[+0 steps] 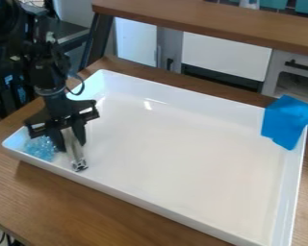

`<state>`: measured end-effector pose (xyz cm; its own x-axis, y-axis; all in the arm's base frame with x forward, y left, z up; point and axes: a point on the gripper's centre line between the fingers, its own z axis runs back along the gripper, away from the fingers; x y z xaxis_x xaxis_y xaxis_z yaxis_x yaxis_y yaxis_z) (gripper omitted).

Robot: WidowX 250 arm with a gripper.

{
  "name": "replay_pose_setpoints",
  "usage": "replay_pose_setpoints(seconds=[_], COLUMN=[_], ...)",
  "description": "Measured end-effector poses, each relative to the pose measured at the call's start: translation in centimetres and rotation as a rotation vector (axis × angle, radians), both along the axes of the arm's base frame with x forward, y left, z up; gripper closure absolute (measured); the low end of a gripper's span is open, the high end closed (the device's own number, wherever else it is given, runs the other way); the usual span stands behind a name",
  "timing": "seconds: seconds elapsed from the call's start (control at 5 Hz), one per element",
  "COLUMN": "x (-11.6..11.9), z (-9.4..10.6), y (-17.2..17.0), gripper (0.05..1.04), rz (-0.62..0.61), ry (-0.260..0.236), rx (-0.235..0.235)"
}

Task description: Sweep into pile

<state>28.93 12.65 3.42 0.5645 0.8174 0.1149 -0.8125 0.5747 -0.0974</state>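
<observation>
While the black two-finger claw (70,138) hangs low, it grips a slim, pale, rigid-looking tool (73,150) by its upper part, a sound hold for sweeping. Just beside, small translucent blue pieces (40,148) lie in the white rectangular tray's (182,153) left-hand corner; probably light and slippery, they want slow pushing, not pinching.

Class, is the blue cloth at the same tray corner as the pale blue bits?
No, the cloth drapes over the right corner, while the bits lie by the left.
</observation>
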Motion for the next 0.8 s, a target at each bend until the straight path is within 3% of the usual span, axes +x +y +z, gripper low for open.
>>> replay_pose_setpoints(seconds=[0.2, 0.4, 0.6, 0.8], x=[0.4, 3.2, 5.4, 6.7], z=[0.3, 2.1, 3.5, 4.7], y=[-1.2, -4.7, -9.7, -13.9], gripper=[0.702, 0.703, 0.703, 0.702], rz=[0.027, -0.004, -0.095, -0.159], ry=[-0.019, -0.054, -0.076, -0.098], rx=[-0.045, -0.086, -0.083, -0.052])
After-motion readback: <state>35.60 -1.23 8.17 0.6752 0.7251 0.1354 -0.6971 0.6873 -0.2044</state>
